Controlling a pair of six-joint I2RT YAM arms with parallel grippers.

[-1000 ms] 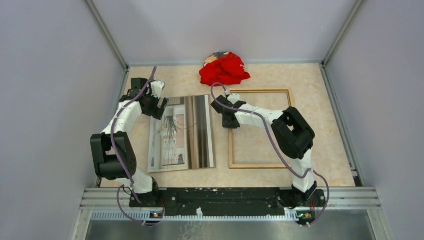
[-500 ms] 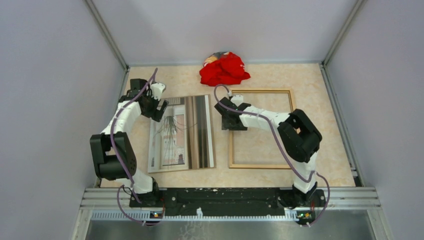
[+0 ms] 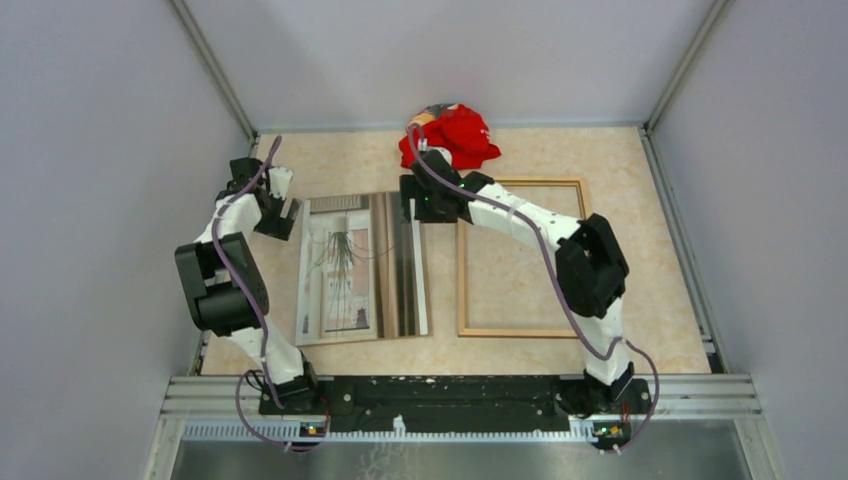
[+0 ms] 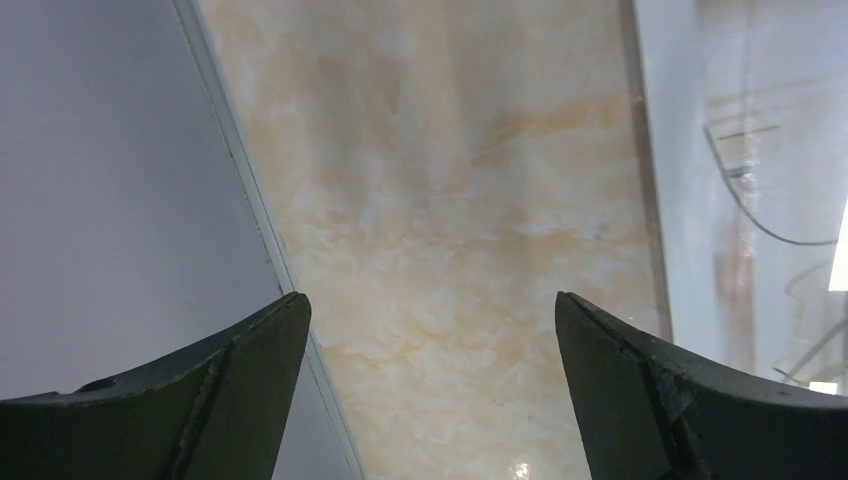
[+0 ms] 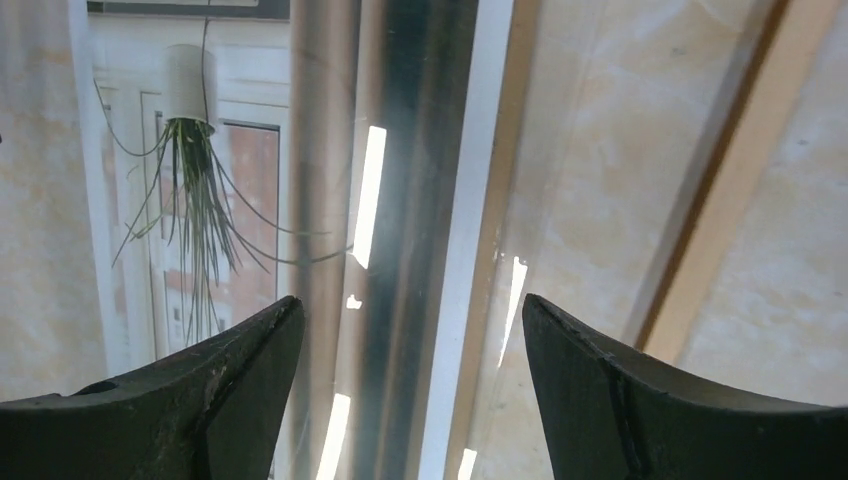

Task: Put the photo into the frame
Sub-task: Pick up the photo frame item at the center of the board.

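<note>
Reaching my right arm from its base toward 10 o'clock, elbow bent over the frame (image 3: 462, 290). Right claw (image 5: 410, 305) hangs over the 1 o'clock corner of the photo (image 3: 350, 270), jaws wide apart, holding nothing. Left arm folded; left claw (image 4: 430, 300) fully spread, empty, above bare tabletop (image 3: 640, 250) off the photo's 11 o'clock corner. Photo lies flat, picture up, at the frame's 9 o'clock, not touching it.
</note>
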